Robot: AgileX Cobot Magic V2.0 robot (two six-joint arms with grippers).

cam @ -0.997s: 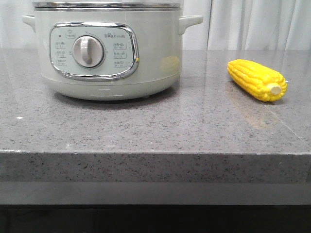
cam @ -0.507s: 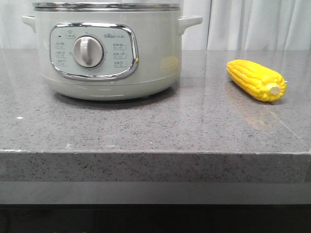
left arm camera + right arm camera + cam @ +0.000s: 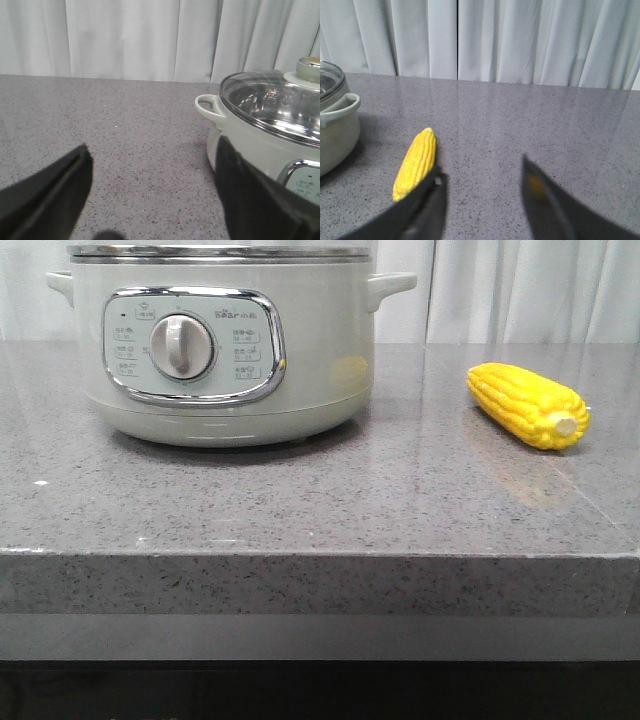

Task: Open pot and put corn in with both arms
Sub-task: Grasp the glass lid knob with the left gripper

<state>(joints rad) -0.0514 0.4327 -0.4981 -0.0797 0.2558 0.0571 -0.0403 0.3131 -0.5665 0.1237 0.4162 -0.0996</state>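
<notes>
While both hands hang spread and empty, the left hand (image 3: 152,200) beside the lidded pot (image 3: 265,130) and the right hand (image 3: 482,200) near the corn (image 3: 415,162) on the tabletop (image 3: 300,510), the rounded cob may roll from a skewed grip.

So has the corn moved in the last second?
No. The corn lies at the same spot, right of the pot, stub end toward the camera.

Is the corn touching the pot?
Apart. Front view shows bare countertop between the corn and the pot.
</notes>
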